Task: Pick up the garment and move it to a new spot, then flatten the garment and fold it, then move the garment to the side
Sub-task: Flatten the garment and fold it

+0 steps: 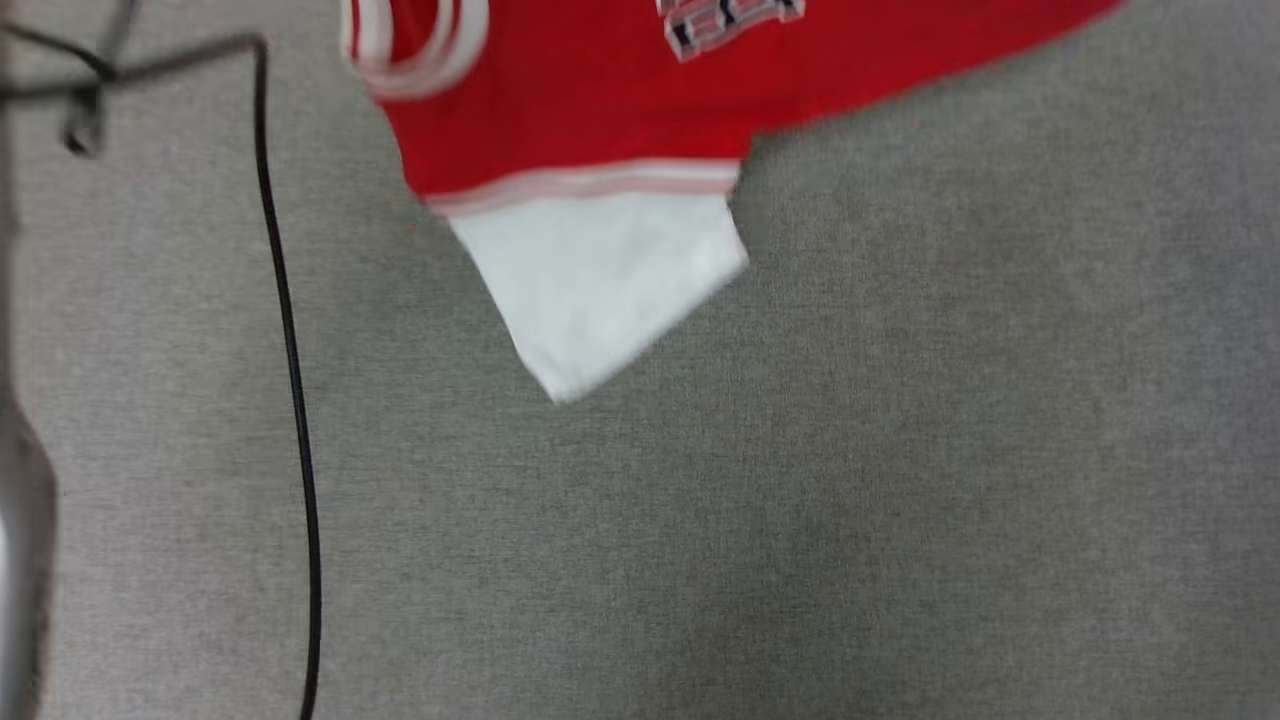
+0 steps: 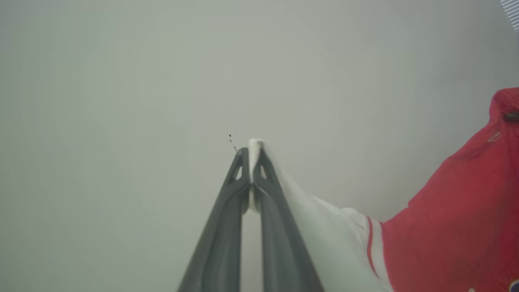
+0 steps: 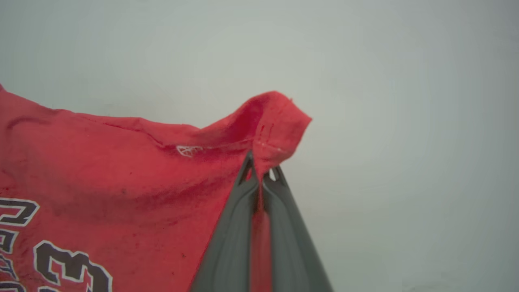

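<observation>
the left fingers point(image 2: 221, 243) are closed on a white sleeve edge point(image 2: 255, 144), the right fingers point(image 3: 233, 243) on a red corner point(image 3: 279, 117) — so the garment point(image 1: 600, 110) is held spread and lifted, likely for carrying, a free sleeve point(image 1: 600, 290) hung above the grey surface point(image 1: 900, 500).

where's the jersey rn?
The red jersey-style T-shirt with white sleeves hangs at the head view's top centre over grey surface, right of a black cable, held by the left tool and right tool.
</observation>
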Controlling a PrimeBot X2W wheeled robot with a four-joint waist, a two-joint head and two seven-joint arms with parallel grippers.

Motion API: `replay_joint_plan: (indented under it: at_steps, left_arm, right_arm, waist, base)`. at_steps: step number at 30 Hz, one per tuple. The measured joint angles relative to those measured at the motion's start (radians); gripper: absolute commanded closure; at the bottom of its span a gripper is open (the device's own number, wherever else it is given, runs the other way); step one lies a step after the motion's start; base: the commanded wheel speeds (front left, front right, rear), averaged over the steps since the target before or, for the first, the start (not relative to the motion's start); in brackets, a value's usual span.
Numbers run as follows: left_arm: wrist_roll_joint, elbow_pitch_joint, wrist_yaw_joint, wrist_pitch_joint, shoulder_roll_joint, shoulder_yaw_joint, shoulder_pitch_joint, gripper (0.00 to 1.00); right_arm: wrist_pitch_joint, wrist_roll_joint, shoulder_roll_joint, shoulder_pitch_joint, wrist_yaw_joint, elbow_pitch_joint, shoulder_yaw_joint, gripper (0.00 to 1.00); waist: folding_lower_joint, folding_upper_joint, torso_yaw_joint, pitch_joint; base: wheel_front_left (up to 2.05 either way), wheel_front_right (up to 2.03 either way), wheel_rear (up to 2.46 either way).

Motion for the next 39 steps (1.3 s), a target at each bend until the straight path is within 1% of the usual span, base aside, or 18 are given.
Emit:
replay_joint_plan:
  at_steps: [4, 6, 8, 10, 16, 20, 21, 24, 26, 29, 32, 34, 39]
  left_arm:
    - [-0.004, 0.097, -0.001, -0.010, 0.025, -0.046, -0.192, 1.00]
    - [-0.022, 0.140, -0.001, -0.024, 0.037, -0.071, -0.288, 1.00]
    - [-0.027, 0.187, -0.001, -0.031, 0.058, -0.111, -0.370, 1.00]
    - [-0.046, 0.236, -0.001, -0.046, 0.067, -0.134, -0.433, 1.00]
    - [-0.083, 0.358, -0.001, -0.080, 0.096, -0.204, -0.570, 1.00]
    - [-0.115, 0.421, -0.001, -0.108, 0.100, -0.242, -0.589, 1.00]
    - [-0.134, 0.461, -0.001, -0.128, 0.109, -0.274, -0.577, 1.00]
    - [-0.162, 0.475, -0.001, -0.141, 0.117, -0.291, -0.525, 1.00]
    - [-0.175, 0.475, -0.001, -0.147, 0.124, -0.308, -0.474, 1.00]
    - [-0.183, 0.456, -0.001, -0.150, 0.149, -0.318, -0.387, 1.00]
    - [-0.196, 0.397, 0.002, -0.151, 0.169, -0.302, -0.279, 1.00]
    - [-0.197, 0.341, 0.014, -0.151, 0.178, -0.284, -0.192, 1.00]
    - [-0.217, 0.174, 0.072, -0.152, 0.190, -0.254, 0.102, 1.00]
  right_arm:
    - [-0.041, -0.043, 0.028, -0.167, 0.000, 0.101, 0.010, 1.00]
    - [-0.066, -0.067, 0.041, -0.243, 0.000, 0.152, 0.016, 1.00]
    - [-0.085, -0.080, 0.050, -0.314, 0.000, 0.206, 0.023, 1.00]
    - [-0.113, -0.086, 0.064, -0.380, 0.000, 0.254, 0.027, 1.00]
    - [-0.200, -0.122, 0.093, -0.520, 0.000, 0.381, 0.051, 1.00]
    - [-0.230, -0.124, 0.102, -0.547, 0.000, 0.460, 0.091, 1.00]
    - [-0.264, -0.111, 0.110, -0.541, 0.000, 0.506, 0.123, 1.00]
    - [-0.297, -0.089, 0.112, -0.497, 0.000, 0.542, 0.171, 1.00]
    - [-0.316, -0.067, 0.115, -0.452, 0.000, 0.559, 0.207, 1.00]
    - [-0.351, -0.023, 0.117, -0.388, 0.000, 0.560, 0.264, 1.00]
    - [-0.383, 0.026, 0.105, -0.310, 0.000, 0.542, 0.317, 1.00]
    - [-0.397, 0.066, 0.089, -0.250, 0.000, 0.526, 0.345, 1.00]
    - [-0.425, 0.159, 0.036, -0.068, 0.000, 0.475, 0.410, 1.00]
  waist:
    - [0.0001, 0.0000, -0.015, 0.059]
    - [0.0000, 0.0000, -0.024, 0.084]
    - [0.0000, 0.0000, -0.032, 0.105]
    - [0.0000, 0.0000, -0.038, 0.123]
    - [0.0000, 0.0000, -0.043, 0.162]
    - [0.0000, -0.0001, -0.037, 0.187]
    - [0.0000, -0.0001, -0.031, 0.202]
    - [-0.0001, 0.0000, -0.028, 0.208]
    - [0.0000, 0.0000, -0.027, 0.207]
    - [0.0000, 0.0000, -0.026, 0.197]
    - [-0.0001, 0.0000, -0.023, 0.177]
    - [-0.0001, 0.0000, -0.022, 0.159]
    - [-0.0002, 0.0000, -0.014, 0.097]
  base:
    - [0.00, 0.00, 0.00]
    - [0.00, 0.00, 0.00]
    - [0.00, 0.00, 0.00]
    - [0.00, 0.00, 0.00]
    - [0.00, 0.00, 0.00]
    - [0.00, 0.00, 0.00]
    - [0.00, 0.00, 0.00]
    - [0.00, 0.00, 0.00]
    - [0.00, 0.00, 0.00]
    - [0.00, 0.00, 0.00]
    - [0.00, 0.00, 0.00]
    - [0.00, 0.00, 0.00]
    - [0.00, 0.00, 0.00]
